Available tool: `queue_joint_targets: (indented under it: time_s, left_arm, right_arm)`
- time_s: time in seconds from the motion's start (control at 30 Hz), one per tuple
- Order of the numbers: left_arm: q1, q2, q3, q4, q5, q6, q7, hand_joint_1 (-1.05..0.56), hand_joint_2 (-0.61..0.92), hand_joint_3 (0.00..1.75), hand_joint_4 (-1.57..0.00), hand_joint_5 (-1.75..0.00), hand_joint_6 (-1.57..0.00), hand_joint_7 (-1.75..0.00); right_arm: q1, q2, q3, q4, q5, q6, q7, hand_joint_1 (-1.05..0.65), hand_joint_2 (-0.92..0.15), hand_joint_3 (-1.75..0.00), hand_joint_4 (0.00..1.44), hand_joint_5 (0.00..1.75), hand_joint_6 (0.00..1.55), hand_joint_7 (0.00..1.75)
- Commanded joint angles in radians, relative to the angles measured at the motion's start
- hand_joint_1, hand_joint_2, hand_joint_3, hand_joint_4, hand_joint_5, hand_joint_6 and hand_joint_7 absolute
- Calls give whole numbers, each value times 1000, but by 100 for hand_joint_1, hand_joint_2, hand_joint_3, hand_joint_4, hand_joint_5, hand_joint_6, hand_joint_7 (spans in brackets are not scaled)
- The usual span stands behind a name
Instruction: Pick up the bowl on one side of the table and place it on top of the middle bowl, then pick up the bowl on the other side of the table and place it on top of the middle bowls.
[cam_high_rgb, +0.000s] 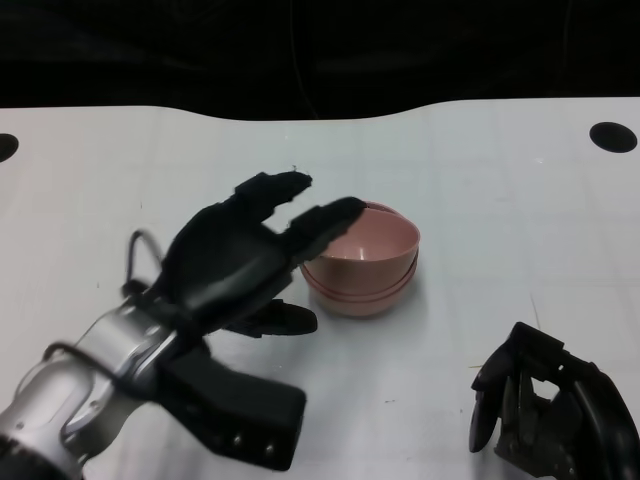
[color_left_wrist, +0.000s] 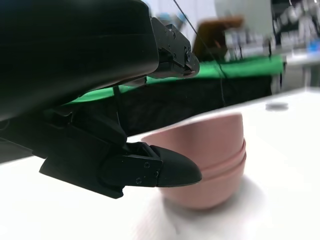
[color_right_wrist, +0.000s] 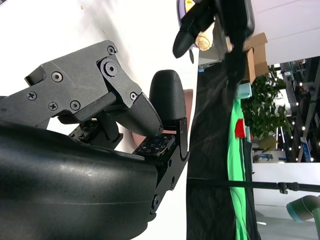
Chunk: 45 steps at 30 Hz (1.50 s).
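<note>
The left hand (cam_high_rgb: 235, 262) reaches forward from the lower left on its silver forearm (cam_high_rgb: 85, 380), raised above the white table (cam_high_rgb: 500, 200), with its fingers (cam_high_rgb: 325, 225) spread apart and extended toward the pink bowls (cam_high_rgb: 365, 262); one fingertip lies over the left rim of the stack, but contact cannot be confirmed from the head view. In the left wrist view the same hand (color_left_wrist: 150, 120) holds nothing: one finger passes above the bowls (color_left_wrist: 210, 160) and the thumb (color_left_wrist: 167, 170) lies low beside their wall, with a gap between them. The right hand (cam_high_rgb: 550, 410) is raised over the near right corner of the table, well apart from the stack, its fingers curled inward around nothing; the right wrist view shows those fingers (color_right_wrist: 167, 97) folded close to the palm, with a sliver of pink bowl (color_right_wrist: 187, 107) visible past them. The stack stands at the centre of the table; its nested rims show three bowls, one inside another, upright and aligned. Two dark round marks (cam_high_rgb: 612, 137) sit at the far left and far right edges of the table. A green cloth (color_left_wrist: 235, 67) crosses the background of the left wrist view.
</note>
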Motion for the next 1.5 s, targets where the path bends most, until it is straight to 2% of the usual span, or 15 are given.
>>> queue_joint_targets:
  time_s: [0.03,0.1,0.23,0.4,0.47,0.7,0.77,0.83,0.9,0.93,1.03,1.2,1.33,1.5]
  left_arm:
    - [69,7,57,40,-64,-90,125,-56,92,25,-2,-65,-28,-5]
    - [114,-4,90,61,-128,-162,167,-49,92,21,-17,-84,-41,-10]
    - [206,-15,145,58,-244,-250,160,-42,92,23,-28,-106,-59,-16]
    - [324,-28,208,25,-411,-348,106,-36,92,26,-40,-116,-72,-23]
    - [364,-39,225,17,-486,-378,68,-32,92,26,-46,-114,-76,-26]
    - [483,-136,263,-2,-824,-394,-134,-21,92,26,-64,-117,-91,-34]
    - [513,-159,271,-21,-921,-363,-203,-17,90,33,-72,-118,-94,-42]
    - [537,-175,282,-41,-993,-321,-264,-13,79,61,-79,-117,-90,-63]
    - [556,-189,297,-68,-1059,-256,-319,-12,74,76,-83,-121,-90,-73]
    - [564,-198,306,-83,-1097,-218,-344,-13,73,81,-83,-130,-90,-83]
    - [580,-237,333,-122,-1207,-109,-404,-14,67,86,-82,-150,-87,-111]
    - [590,-276,382,-135,-1284,-8,-492,-18,64,87,-84,-164,-81,-141]
    - [588,-301,416,-139,-1309,55,-538,-21,58,93,-87,-169,-78,-153]
    - [576,-326,451,-121,-1309,84,-592,-20,58,97,-88,-172,-77,-155]
  right_arm:
    - [3,-3,-6,-2,2,-2,-5,-19,-38,-138,85,171,81,152]
    - [5,-2,-5,-3,6,-1,-3,-19,-38,-138,86,171,81,151]
    - [9,-2,-2,-11,6,1,-3,-18,-38,-138,86,171,81,151]
    - [14,-4,-1,-16,15,1,5,-18,-39,-137,86,171,80,152]
    - [15,-5,0,-18,14,5,3,-18,-39,-136,86,171,80,152]
    - [15,-6,1,-25,23,22,7,-18,-40,-136,87,170,82,149]
    - [15,-7,0,-25,18,22,4,-19,-40,-136,87,170,82,149]
    - [14,-11,-3,-24,17,21,5,-19,-40,-135,87,170,82,149]
    - [14,-14,-5,-24,17,23,7,-19,-41,-135,88,169,82,149]
    - [14,-15,-6,-24,18,24,8,-19,-41,-135,88,169,82,148]
    - [14,-17,-10,-19,25,21,16,-19,-42,-133,88,168,82,148]
    - [14,-16,-16,-17,25,22,23,-19,-42,-133,88,167,82,147]
    - [13,-16,-18,-6,16,7,28,-19,-42,-133,89,166,82,147]
    - [12,-14,-20,-2,8,7,21,-20,-42,-132,91,164,84,145]
